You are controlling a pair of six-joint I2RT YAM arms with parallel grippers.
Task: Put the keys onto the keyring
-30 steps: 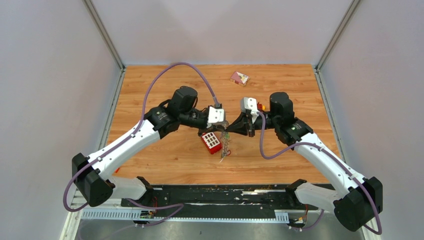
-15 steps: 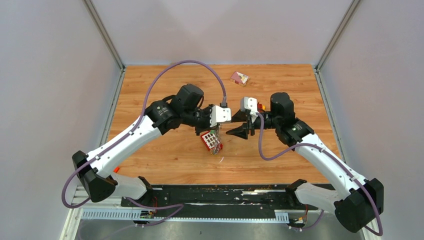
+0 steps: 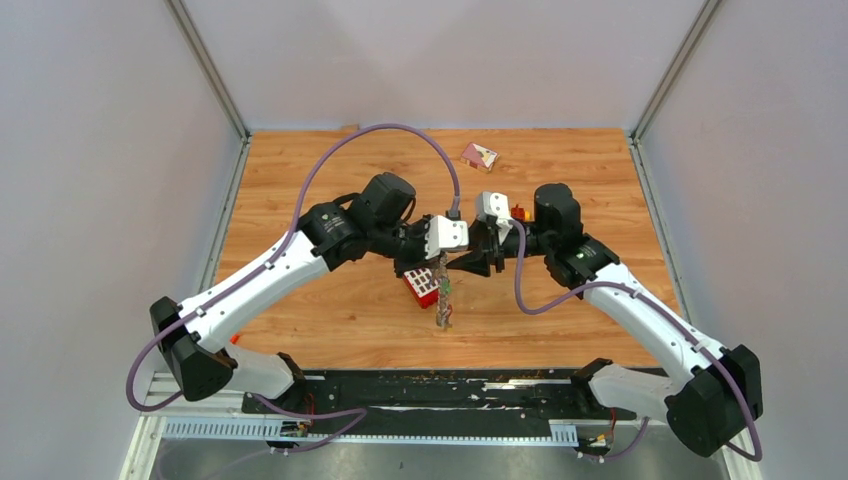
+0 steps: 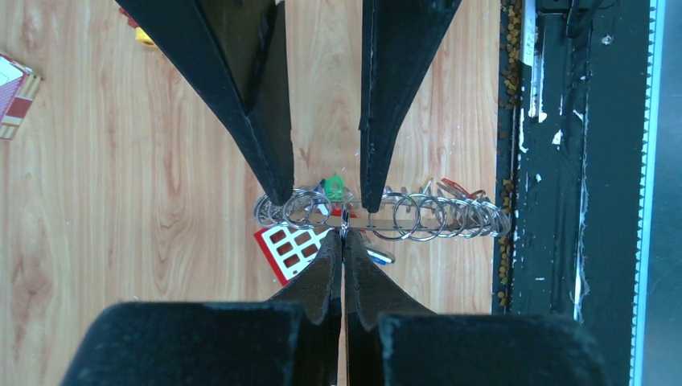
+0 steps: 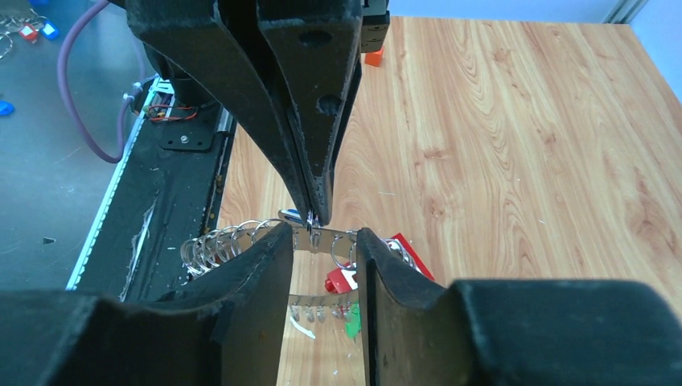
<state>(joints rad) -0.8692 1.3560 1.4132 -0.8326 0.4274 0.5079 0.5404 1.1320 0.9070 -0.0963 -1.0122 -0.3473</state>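
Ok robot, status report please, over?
Left gripper shut, pinching the grey metal chain-rimmed keyring, hanging. Right gripper open, jaws astride it. Red studded brick close by, not blocking.

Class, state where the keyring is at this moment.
In the top view the keyring hangs at mid-table beside the red brick, pinched by the left gripper, with the right gripper open around it.

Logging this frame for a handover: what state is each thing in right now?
left gripper: shut on the keyring.
right gripper: open, fingers astride the keyring.
keyring: held off the table, upright.
keys: hanging from the keyring.
red brick: lying flat on the table.
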